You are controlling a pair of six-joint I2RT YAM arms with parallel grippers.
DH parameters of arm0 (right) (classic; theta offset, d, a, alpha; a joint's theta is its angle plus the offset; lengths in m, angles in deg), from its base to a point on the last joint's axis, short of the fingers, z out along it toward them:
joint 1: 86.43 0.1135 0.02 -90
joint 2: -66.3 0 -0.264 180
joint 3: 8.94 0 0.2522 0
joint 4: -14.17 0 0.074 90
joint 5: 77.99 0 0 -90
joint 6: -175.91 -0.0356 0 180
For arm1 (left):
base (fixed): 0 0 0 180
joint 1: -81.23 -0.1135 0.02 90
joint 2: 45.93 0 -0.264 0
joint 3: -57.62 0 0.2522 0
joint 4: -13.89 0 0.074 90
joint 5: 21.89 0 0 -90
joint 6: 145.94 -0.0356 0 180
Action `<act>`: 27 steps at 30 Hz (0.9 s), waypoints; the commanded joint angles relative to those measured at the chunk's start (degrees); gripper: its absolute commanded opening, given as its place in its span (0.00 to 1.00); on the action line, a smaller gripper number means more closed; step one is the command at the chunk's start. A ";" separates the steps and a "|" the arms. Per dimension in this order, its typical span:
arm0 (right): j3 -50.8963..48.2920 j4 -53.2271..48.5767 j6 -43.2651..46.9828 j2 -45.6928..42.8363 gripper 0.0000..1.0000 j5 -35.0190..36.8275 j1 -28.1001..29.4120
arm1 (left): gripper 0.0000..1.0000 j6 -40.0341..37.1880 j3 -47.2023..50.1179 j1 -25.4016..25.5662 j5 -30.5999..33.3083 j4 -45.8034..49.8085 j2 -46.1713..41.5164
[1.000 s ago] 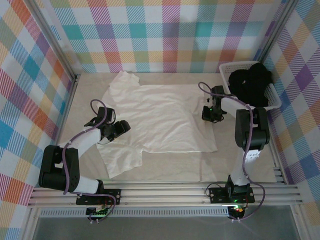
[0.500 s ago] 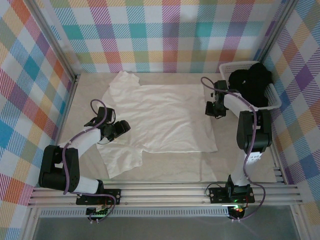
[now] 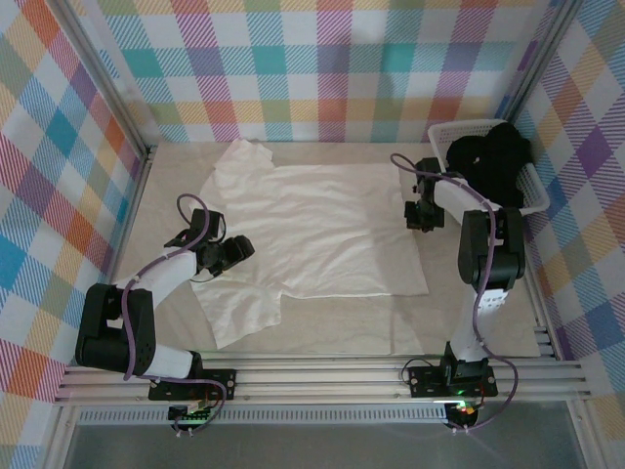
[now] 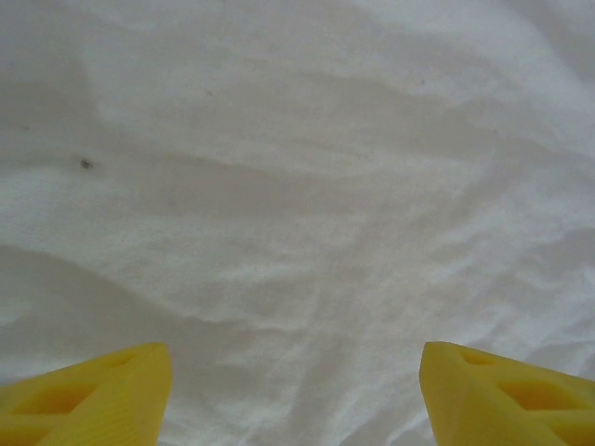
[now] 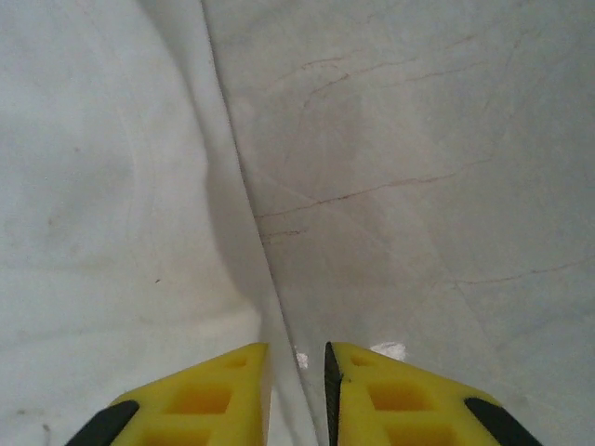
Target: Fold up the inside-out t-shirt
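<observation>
Over t-shirt [image 5: 102, 186] edge, right gripper [image 5: 297, 351]; bare table [image 5: 418, 139] beside

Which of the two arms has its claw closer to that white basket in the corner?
Right. The right gripper sits just left of the white basket, at the t-shirt edge; the left gripper is across the t-shirt, far from it.

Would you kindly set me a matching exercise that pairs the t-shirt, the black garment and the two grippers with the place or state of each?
1. t-shirt
2. black garment
3. left gripper
4. right gripper

A. heaped in the basket
B. fingers wide apart over white cloth
C. fingers close together at the t-shirt's edge
D. spread flat on the table

Pairs: 1-D, 2-A, 3-B, 4-C
</observation>
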 commanded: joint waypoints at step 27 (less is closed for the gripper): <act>-37.91 -0.52 -16.69 -28.35 0.48 -13.00 -3.51 | 0.77 1.11 -2.43 1.63 -3.59 -0.65 -2.28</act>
